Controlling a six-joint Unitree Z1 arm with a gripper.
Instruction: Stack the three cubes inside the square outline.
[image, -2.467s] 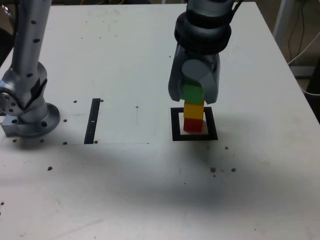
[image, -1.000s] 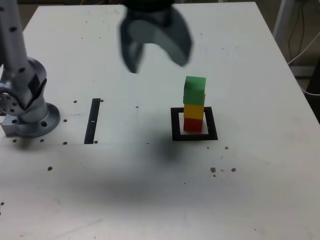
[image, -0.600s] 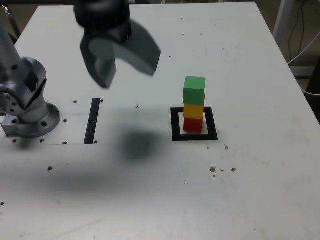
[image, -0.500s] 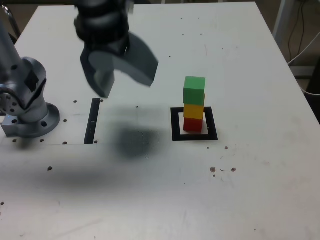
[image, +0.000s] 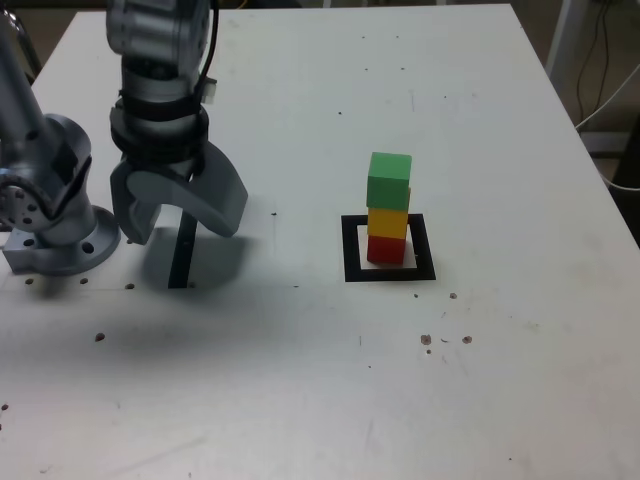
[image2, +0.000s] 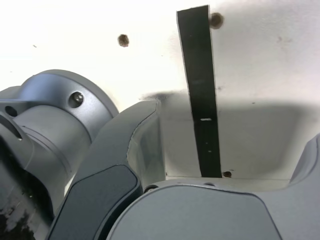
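The three cubes stand as one tower inside the square outline (image: 348, 250): the red cube (image: 386, 248) at the base, the yellow cube (image: 388, 220) on it, the green cube (image: 389, 180) on top, set slightly off to one side. My gripper (image: 178, 222) hangs open and empty far to the exterior view's left of the tower, low over the thin black strip (image: 182, 262). The wrist view shows a grey finger (image2: 132, 145) on each side of that strip (image2: 200, 95), with nothing between the jaws.
The arm's round grey base (image: 55, 235) is bolted at the exterior view's left, just beside the gripper, and also fills a corner of the wrist view (image2: 45, 120). Small dark screw holes (image: 445, 340) dot the white table. Cables hang beyond the table's right edge.
The gripper let go of the green cube, rose, swung to the exterior view's left and came down over the black strip. The tower has stayed in place.
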